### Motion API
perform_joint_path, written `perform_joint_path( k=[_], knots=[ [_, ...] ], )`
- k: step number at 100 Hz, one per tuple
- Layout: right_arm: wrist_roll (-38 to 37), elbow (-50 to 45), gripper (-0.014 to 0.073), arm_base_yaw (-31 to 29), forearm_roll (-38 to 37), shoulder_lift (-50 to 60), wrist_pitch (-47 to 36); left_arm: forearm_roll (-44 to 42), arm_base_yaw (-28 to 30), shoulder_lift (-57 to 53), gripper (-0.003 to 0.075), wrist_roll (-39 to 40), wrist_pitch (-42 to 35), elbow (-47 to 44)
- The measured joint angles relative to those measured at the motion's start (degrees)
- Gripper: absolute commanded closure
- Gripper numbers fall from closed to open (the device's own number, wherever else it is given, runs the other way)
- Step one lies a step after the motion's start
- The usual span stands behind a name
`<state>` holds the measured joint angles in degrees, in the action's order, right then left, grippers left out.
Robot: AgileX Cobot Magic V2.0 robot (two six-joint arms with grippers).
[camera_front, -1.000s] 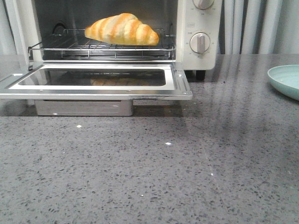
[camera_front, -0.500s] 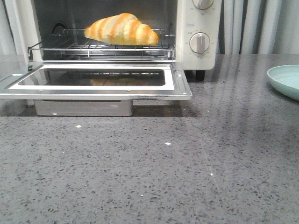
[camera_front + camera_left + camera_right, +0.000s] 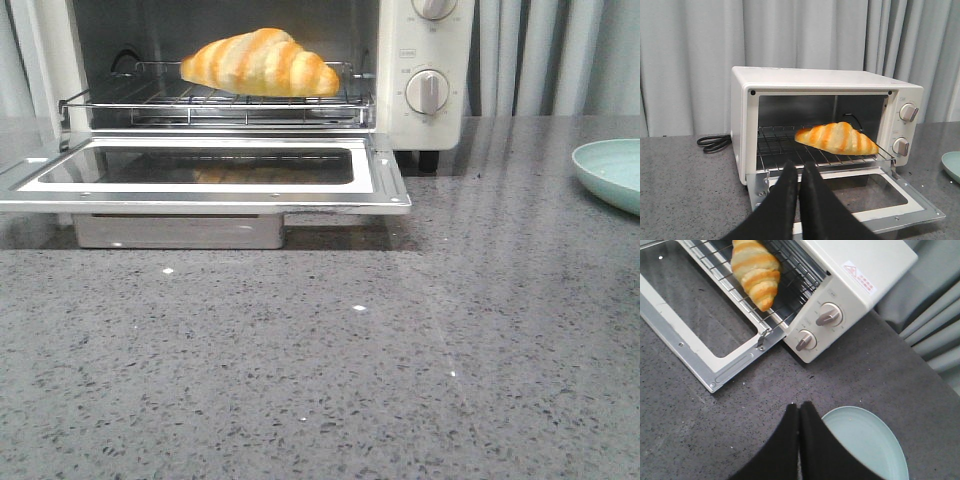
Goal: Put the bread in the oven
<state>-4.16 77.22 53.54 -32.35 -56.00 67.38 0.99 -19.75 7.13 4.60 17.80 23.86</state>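
Observation:
The bread [image 3: 262, 63], a golden-orange striped croissant loaf, lies on the wire rack [image 3: 160, 100] inside the cream-white oven [image 3: 425, 125]. The glass door [image 3: 200, 175] hangs open and flat. The bread also shows in the left wrist view [image 3: 837, 138] and in the right wrist view [image 3: 756, 269]. My left gripper [image 3: 799, 165] is shut and empty, hanging in front of the open door, apart from the bread. My right gripper [image 3: 798, 406] is shut and empty above the counter, next to the plate. Neither gripper shows in the front view.
A pale green plate [image 3: 612, 172] sits at the right edge of the grey speckled counter [image 3: 320, 360]; it also shows in the right wrist view [image 3: 867, 440]. A black power cord [image 3: 714, 143] lies left of the oven. Grey curtains [image 3: 690, 60] hang behind.

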Motion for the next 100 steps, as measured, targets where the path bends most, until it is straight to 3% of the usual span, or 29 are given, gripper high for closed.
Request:
perform_joint_path(
  k=[18, 42, 71, 100],
  knots=[
    [-7.91, -11.74, 0.0661, 0.0, -5.09, 10.29, -4.4, 0.03, 0.0, 0.0, 0.0741, 0.0, 0.0, 0.0],
    [-12.31, -22.07, 0.0661, 0.0, -7.33, 22.08, -4.79, 0.13, 0.0, 0.0, 0.0741, 0.0, 0.0, 0.0],
    [-12.77, -26.19, 0.0661, 0.0, -7.67, 30.87, -4.13, 0.13, 0.0, 0.0, 0.0741, 0.0, -0.04, 0.0],
    [-12.77, -26.46, 0.0661, 0.0, -7.67, 31.73, -1.79, 0.13, 0.0, 0.0, 0.0741, 0.0, -0.04, 0.0]
  ],
)
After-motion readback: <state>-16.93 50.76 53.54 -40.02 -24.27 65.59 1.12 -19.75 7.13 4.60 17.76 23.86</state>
